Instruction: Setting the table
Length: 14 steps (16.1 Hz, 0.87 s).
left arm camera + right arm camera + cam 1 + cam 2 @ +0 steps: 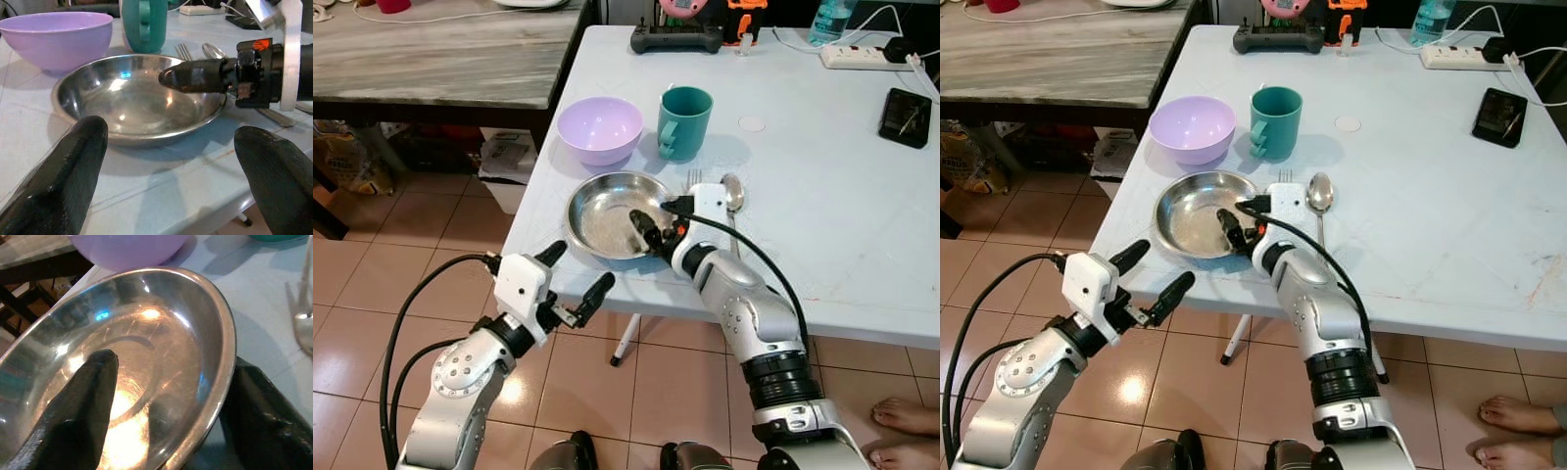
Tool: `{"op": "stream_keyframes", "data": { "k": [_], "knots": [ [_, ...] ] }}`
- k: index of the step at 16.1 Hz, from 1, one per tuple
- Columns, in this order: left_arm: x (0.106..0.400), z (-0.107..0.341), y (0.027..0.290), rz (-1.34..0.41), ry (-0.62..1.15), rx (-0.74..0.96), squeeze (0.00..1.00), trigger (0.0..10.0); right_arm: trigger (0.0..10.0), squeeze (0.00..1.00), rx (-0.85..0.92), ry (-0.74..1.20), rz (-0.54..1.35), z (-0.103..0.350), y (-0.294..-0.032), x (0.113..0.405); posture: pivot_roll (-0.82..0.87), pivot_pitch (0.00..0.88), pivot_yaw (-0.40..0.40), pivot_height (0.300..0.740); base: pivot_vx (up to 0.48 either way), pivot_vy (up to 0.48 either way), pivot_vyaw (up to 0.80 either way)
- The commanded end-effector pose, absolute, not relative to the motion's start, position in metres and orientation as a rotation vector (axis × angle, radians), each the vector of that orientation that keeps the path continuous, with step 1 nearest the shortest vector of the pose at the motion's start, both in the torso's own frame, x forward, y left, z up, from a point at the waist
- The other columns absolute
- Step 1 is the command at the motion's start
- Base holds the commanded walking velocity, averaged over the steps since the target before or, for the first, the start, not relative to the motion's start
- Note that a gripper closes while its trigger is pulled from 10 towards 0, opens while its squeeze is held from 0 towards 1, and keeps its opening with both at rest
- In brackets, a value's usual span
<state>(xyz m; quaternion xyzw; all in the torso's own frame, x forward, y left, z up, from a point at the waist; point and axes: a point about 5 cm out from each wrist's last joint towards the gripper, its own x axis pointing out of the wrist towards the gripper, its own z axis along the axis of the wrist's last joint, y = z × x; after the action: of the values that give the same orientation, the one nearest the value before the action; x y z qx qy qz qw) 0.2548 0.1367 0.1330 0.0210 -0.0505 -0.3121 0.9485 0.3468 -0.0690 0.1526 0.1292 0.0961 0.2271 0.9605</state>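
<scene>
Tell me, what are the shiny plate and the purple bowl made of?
The shiny plate looks like polished metal, probably stainless steel: it mirrors lights and the right tool straddling its rim. The purple bowl looks like plastic: even pastel colour, soft dull sheen, no sharp reflections. It could be melamine; the look leaves that open.

On the white table (842, 225), counted: one steel plate (607, 211), one purple bowl (599, 128) behind the plate, one teal mug (685, 121) behind the plate, one fork (694, 177) and one spoon (732, 191) right of the plate. One phone (905, 117), one power strip (853, 56), one bottle (829, 20) at the table's far end.
</scene>
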Motion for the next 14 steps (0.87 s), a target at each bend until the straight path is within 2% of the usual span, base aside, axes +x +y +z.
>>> {"op": "stream_keyframes", "data": {
  "k": [1, 14],
  "knots": [
    [0.251, 0.133, 0.135, -0.652, -0.104, 0.049, 0.0, 10.0, 0.0, 0.0, 0.236, 0.231, 0.471, 0.149, -0.066, 0.346, -0.16, 0.209, 0.031, 0.74, 0.0, 0.0, 0.0],
    [0.25, 0.133, 0.132, -0.672, -0.109, 0.037, 0.0, 10.0, 0.0, 0.0, 0.26, 0.306, 0.397, 0.135, -0.079, 0.347, -0.17, 0.207, 0.029, 0.74, 0.0, 0.0, 0.0]
  ]
}}
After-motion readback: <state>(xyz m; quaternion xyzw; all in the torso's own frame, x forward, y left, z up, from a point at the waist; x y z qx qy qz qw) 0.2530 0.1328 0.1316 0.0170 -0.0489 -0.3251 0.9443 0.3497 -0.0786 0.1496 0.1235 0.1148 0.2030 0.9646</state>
